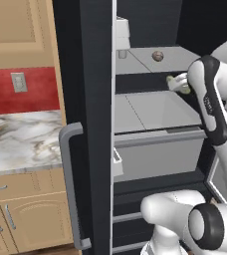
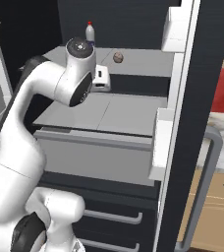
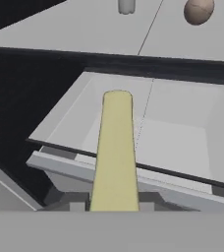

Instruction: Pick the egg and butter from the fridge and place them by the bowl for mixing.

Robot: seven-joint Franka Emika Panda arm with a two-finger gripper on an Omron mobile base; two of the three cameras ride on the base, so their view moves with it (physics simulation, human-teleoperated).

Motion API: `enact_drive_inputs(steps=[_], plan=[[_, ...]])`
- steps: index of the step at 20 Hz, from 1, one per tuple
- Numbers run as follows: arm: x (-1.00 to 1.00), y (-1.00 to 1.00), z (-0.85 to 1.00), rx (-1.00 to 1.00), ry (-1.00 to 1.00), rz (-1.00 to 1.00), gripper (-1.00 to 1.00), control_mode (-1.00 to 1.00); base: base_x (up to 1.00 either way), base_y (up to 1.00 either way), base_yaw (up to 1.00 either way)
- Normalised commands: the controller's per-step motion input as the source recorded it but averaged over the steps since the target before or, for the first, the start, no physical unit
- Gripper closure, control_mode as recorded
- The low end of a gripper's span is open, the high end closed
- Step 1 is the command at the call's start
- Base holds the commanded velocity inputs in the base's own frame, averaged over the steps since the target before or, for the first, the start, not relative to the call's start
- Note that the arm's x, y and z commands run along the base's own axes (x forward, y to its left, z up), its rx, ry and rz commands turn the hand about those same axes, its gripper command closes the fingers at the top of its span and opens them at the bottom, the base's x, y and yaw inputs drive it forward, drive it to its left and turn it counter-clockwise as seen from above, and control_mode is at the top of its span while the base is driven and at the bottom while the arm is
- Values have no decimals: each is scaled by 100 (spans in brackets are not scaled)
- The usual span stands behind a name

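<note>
The butter [image 3: 115, 152], a pale yellow stick, rises from the bottom middle of the hand view, and my gripper [image 1: 178, 83] is shut on it inside the open fridge [image 1: 93, 99]. It hangs over the grey drawer [image 3: 173, 138] below the upper shelf. The egg [image 3: 198, 11], a small brownish ball, rests on that upper shelf [image 1: 180, 59], beyond and above the gripper; the base views show the egg [image 1: 157, 56] [image 2: 118, 57] too. The hand [image 2: 100, 78] sits just under the shelf's front edge. The bowl is out of view.
A white bottle [image 2: 90, 33] stands at the back of the upper shelf. The fridge door [image 2: 197, 98] with its grey bar handle [image 1: 68, 164] and door bins [image 2: 159, 142] stands open beside the arm. A marble counter [image 1: 21, 142] lies left of the fridge.
</note>
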Motion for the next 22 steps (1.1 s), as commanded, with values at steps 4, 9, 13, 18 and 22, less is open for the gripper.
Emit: enact_drive_inputs(steps=[4, 9, 13, 18, 22], plan=[[-79, 5, -14, 10, 0, -1, 100, -100, 0, 0, 0], [-56, 9, -30, 6, 3, -4, 100, -100, 0, 0, 0], [-36, 3, -44, 1, 0, -3, 100, -100, 0, 0, 0], [-13, 0, -53, 0, -1, -1, 100, -100, 0, 0, 0], [-10, 4, -43, 0, 5, -2, 100, -100, 0, 0, 0]])
